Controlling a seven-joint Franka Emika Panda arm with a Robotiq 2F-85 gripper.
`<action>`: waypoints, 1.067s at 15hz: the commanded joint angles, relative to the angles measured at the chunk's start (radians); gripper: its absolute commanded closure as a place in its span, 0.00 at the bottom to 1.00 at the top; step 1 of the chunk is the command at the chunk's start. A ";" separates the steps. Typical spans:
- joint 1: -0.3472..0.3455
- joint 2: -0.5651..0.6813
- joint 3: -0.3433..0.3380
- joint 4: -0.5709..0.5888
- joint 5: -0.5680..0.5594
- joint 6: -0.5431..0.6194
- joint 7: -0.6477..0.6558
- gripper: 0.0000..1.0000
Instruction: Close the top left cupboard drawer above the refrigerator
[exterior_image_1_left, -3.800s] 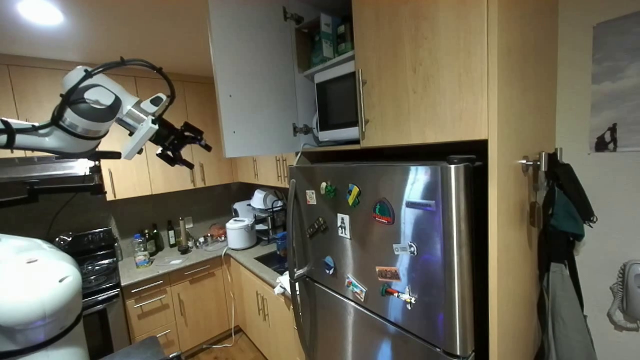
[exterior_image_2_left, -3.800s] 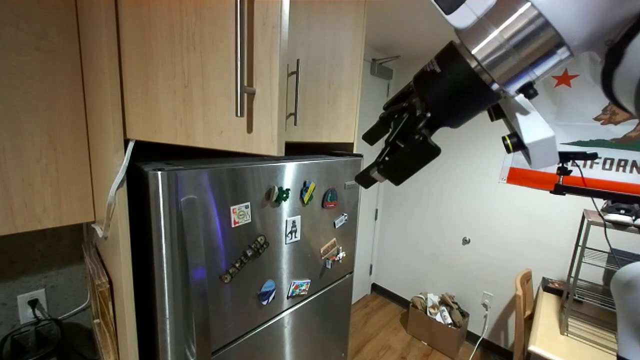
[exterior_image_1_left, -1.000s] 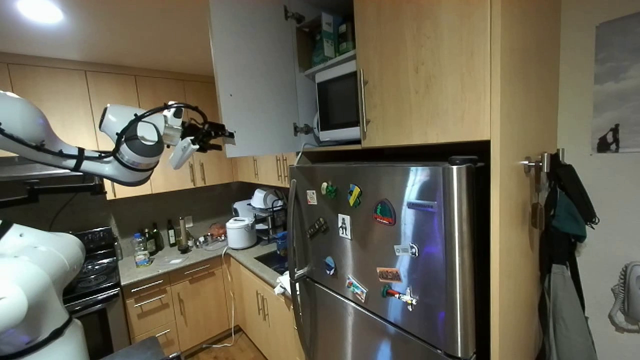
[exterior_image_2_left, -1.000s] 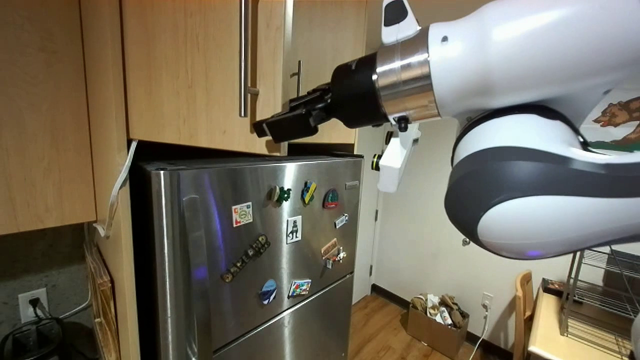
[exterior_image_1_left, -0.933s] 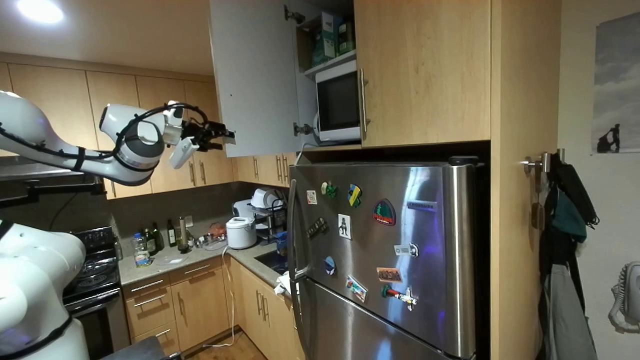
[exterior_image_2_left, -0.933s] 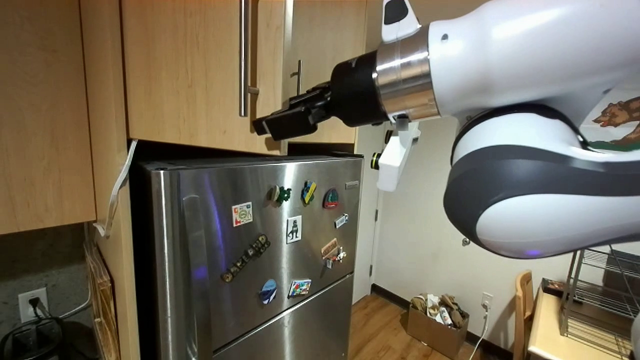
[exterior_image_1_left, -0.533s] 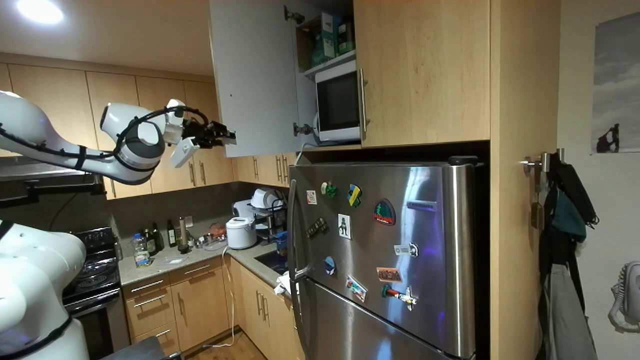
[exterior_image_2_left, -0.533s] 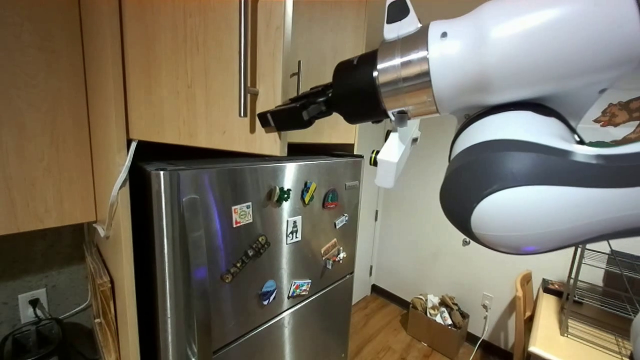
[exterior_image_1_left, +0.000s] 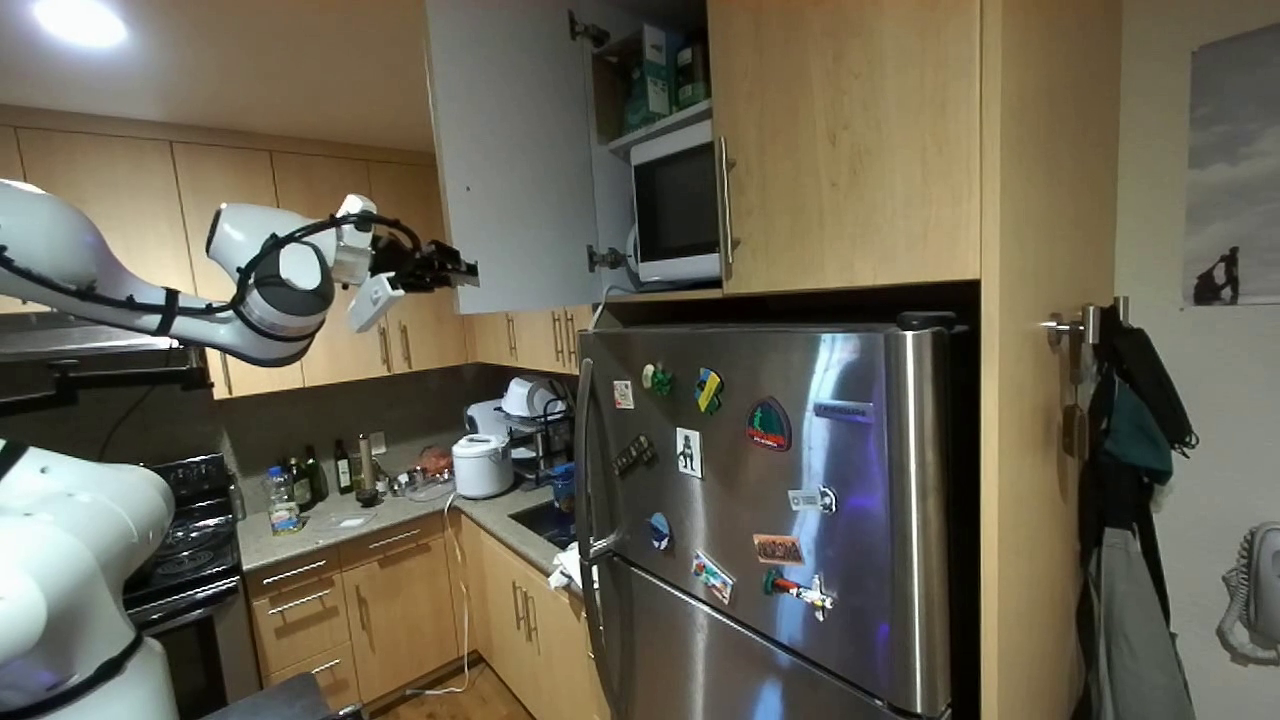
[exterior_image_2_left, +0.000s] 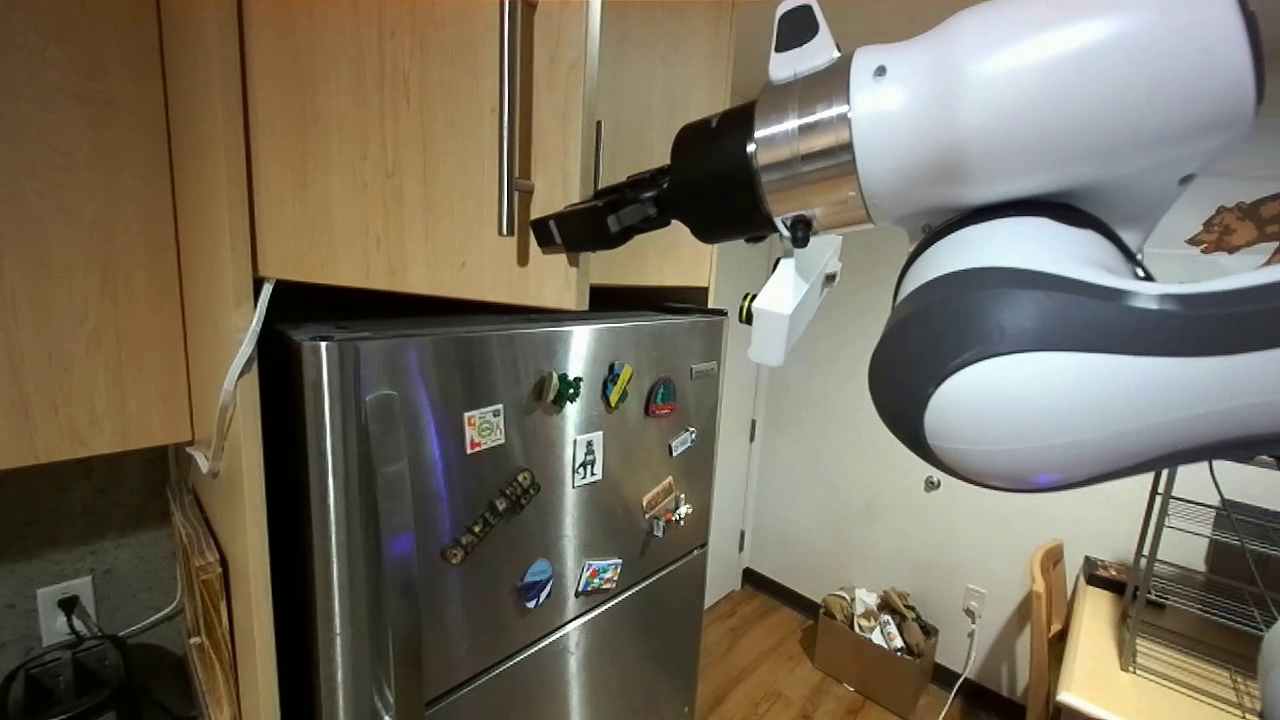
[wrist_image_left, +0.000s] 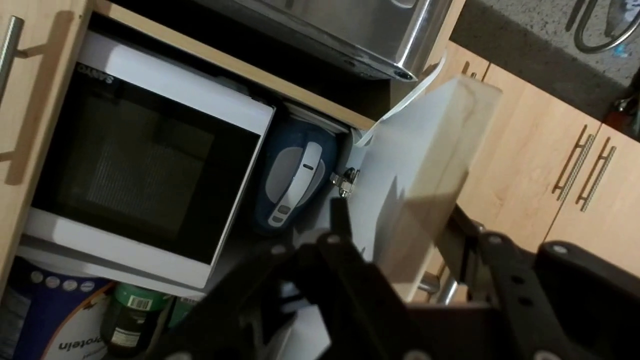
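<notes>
The top left cupboard door, a tall light-wood door (exterior_image_2_left: 380, 150) with a grey inner face (exterior_image_1_left: 520, 150), stands swung out above the refrigerator (exterior_image_1_left: 740, 520). Its slim bar handle (exterior_image_2_left: 508, 120) sits near the free edge. My gripper (wrist_image_left: 399, 212) is open astride that edge near the lower corner, in both exterior views as well as the wrist view. One finger (wrist_image_left: 341, 220) stands on the inner side, apart from the face with its shadow on it. Against or very near the wooden outer face is the opposite finger (wrist_image_left: 457, 240). Exact contact there cannot be made out.
Inside the open cupboard stand a white microwave (wrist_image_left: 150, 150) and a blue appliance (wrist_image_left: 297, 180). A shut neighbouring door (exterior_image_1_left: 850, 150) adjoins on the right. A white cord (exterior_image_2_left: 235, 370) hangs below the cupboard at the hinge side. Wall cabinets (exterior_image_1_left: 230, 180) are behind my arm.
Since 3.8 seconds ago the gripper has moved to the door's edge. Over the last second its jaws have narrowed, and gripper and door edge have swung slightly toward the cupboard.
</notes>
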 joint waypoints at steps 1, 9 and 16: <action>-0.022 0.013 -0.008 0.000 0.016 0.036 0.016 0.48; -0.049 0.018 -0.065 -0.013 0.030 0.037 0.022 0.44; -0.070 0.028 -0.107 -0.019 0.034 0.038 0.030 0.44</action>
